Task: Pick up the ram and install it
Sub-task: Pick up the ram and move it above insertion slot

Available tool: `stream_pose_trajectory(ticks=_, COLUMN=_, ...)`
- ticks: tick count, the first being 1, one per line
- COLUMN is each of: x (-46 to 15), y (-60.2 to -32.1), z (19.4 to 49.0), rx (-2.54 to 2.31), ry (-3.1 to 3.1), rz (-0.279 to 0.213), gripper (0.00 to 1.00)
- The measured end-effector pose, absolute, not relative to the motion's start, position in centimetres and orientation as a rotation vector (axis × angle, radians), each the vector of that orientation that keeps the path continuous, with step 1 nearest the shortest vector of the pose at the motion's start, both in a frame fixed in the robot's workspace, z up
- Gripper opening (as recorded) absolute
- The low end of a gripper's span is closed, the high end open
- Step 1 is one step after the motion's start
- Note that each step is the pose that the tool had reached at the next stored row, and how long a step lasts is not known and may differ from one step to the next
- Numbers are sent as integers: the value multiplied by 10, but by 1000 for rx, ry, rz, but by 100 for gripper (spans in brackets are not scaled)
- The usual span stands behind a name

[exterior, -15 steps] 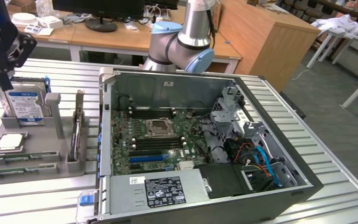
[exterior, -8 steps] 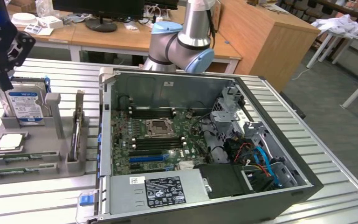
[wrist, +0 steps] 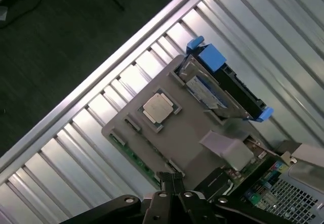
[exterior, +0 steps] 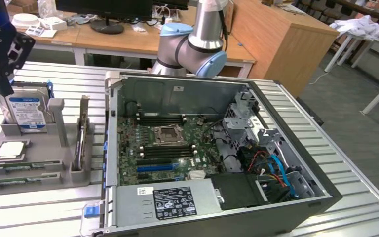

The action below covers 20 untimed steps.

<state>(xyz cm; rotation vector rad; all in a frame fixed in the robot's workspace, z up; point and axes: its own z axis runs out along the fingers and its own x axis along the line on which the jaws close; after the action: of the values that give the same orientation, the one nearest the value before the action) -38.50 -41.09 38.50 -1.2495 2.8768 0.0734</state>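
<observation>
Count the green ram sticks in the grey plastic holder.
2: one green ram stick in the grey holder's nearest slot, another just behind it; more may be hidden.

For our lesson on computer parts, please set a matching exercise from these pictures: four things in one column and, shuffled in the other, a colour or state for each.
Things:
1. hard drive
2. ram
3. computer case
4. hand

Colour or state:
A. shut
B. green, standing on its long edge
C. open, insides showing
D. upright, blue label

Pairs: 1-D, 2-B, 3-C, 4-A
</observation>
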Motion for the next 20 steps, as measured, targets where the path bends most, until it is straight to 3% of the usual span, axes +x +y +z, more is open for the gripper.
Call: stream_pose_trajectory(ticks=20, x=-385, y=-411, z=384, rx=-1753, ry=2611, rz=73, gripper=11)
